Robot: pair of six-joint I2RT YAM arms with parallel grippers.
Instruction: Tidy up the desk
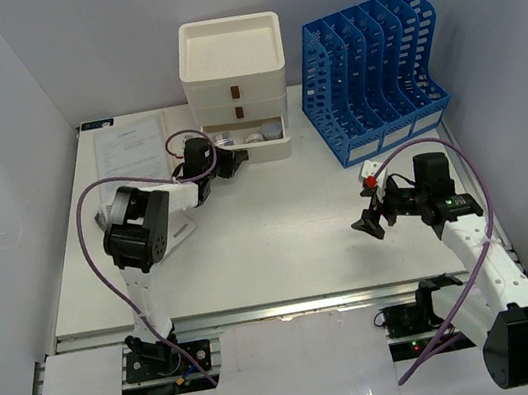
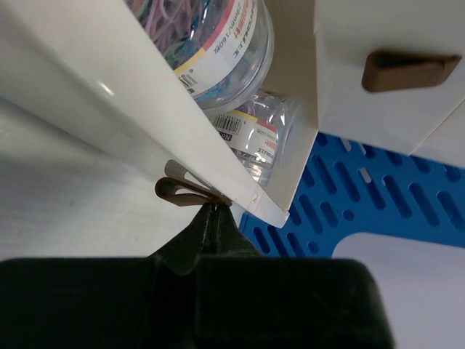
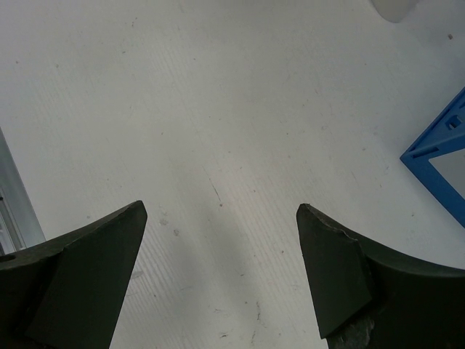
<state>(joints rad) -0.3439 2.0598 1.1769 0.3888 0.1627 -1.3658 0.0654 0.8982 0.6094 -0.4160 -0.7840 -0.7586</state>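
One drawer open, sorting unfinished.
Desk (image 1: 282,245) fills the view's middle. Papers (image 1: 129,149) lie loose at 10 o'clock; left gripper (image 1: 235,162), jaws pressed together, sits at the brown pull (image 2: 182,193) of the bottom drawer (image 1: 264,149) at 12, jars (image 2: 218,43) inside; judged: drawer closing pending. Right gripper (image 3: 221,209) hangs wide and empty between 3 and 4.

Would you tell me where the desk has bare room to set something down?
The centre of the desk, between the left arm and right arm and ahead of the front rail, is bare. The back is crowded: papers, drawer box, file rack.
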